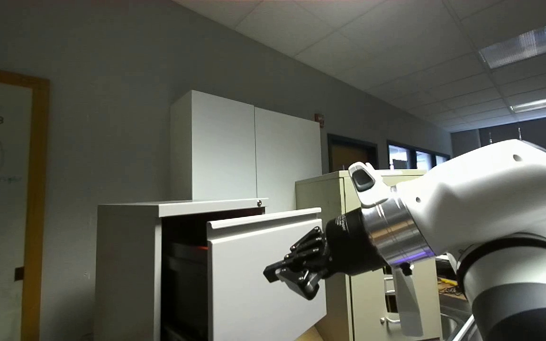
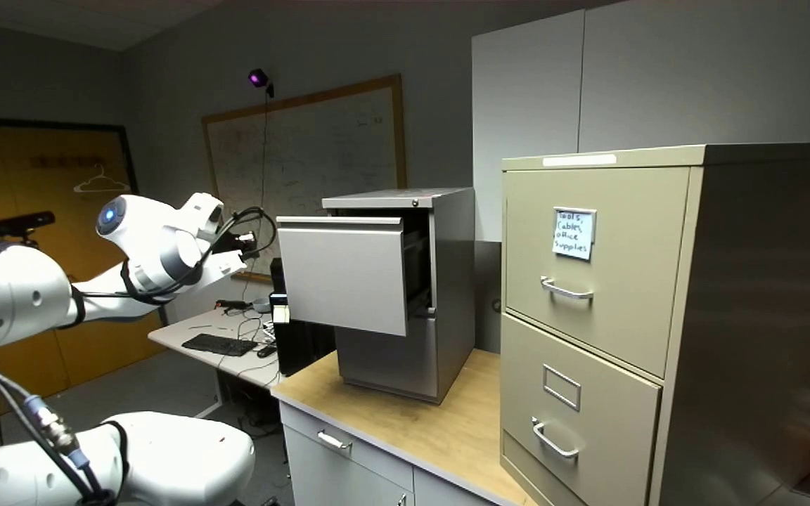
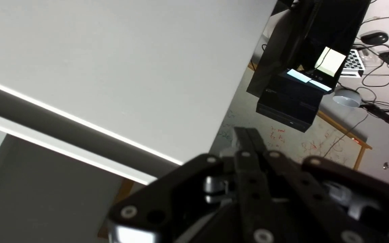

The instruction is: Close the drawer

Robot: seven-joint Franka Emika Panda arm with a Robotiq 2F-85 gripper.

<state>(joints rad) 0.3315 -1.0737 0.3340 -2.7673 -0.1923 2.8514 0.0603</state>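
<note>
The light-grey drawer (image 1: 263, 284) is pulled well out of the top of the grey cabinet (image 1: 128, 265). Its flat front also shows in an exterior view (image 2: 342, 277), where the cabinet (image 2: 455, 295) stands on a counter. In the wrist view the drawer front (image 3: 113, 67) fills the upper left. My gripper (image 1: 271, 273) is shut with nothing between the fingers. In the wrist view its fingertips (image 3: 248, 135) lie just past the drawer front's side edge. In an exterior view the gripper (image 2: 242, 244) is partly hidden by cables and apart from the drawer front.
A beige filing cabinet (image 2: 588, 281) stands beside the grey cabinet. A white cupboard (image 1: 223, 147) is behind. The counter (image 2: 405, 414) has a wooden top. A desk (image 2: 178, 336) holds a keyboard, mouse and cables. Black boxes (image 3: 289, 101) stand past the drawer.
</note>
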